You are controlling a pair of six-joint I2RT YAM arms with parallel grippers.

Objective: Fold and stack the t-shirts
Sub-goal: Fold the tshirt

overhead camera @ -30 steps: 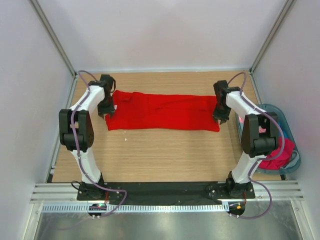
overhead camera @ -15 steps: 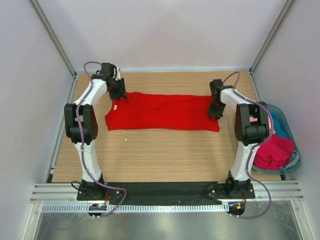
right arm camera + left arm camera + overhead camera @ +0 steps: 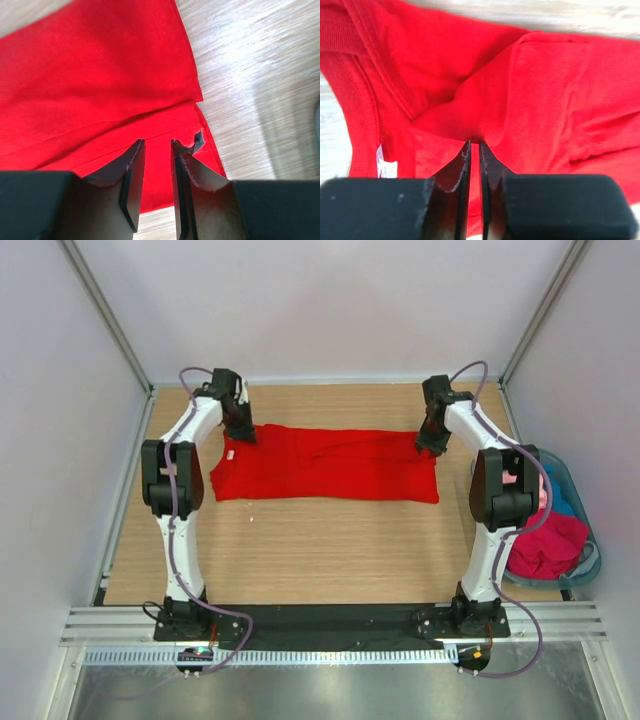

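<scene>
A bright red t-shirt (image 3: 330,465) lies folded into a long strip across the wooden table (image 3: 300,550), its white neck label (image 3: 386,167) at the left end. My left gripper (image 3: 245,432) sits on the far left corner beside the collar. In the left wrist view this gripper (image 3: 475,144) is shut on a raised pucker of red cloth. My right gripper (image 3: 427,443) is over the far right corner, by the hem. In the right wrist view it (image 3: 157,142) stands open by a narrow gap, and the cloth lies flat beneath.
A translucent blue-grey basket (image 3: 590,540) stands at the table's right edge, beside the right arm's base. It holds a crimson-pink t-shirt (image 3: 548,545) and some teal cloth (image 3: 560,495). White walls enclose the table on three sides.
The left gripper moved from the shirt's left edge to its far corner by the collar and closed on the cloth. The right gripper moved farther back to the far right corner.
</scene>
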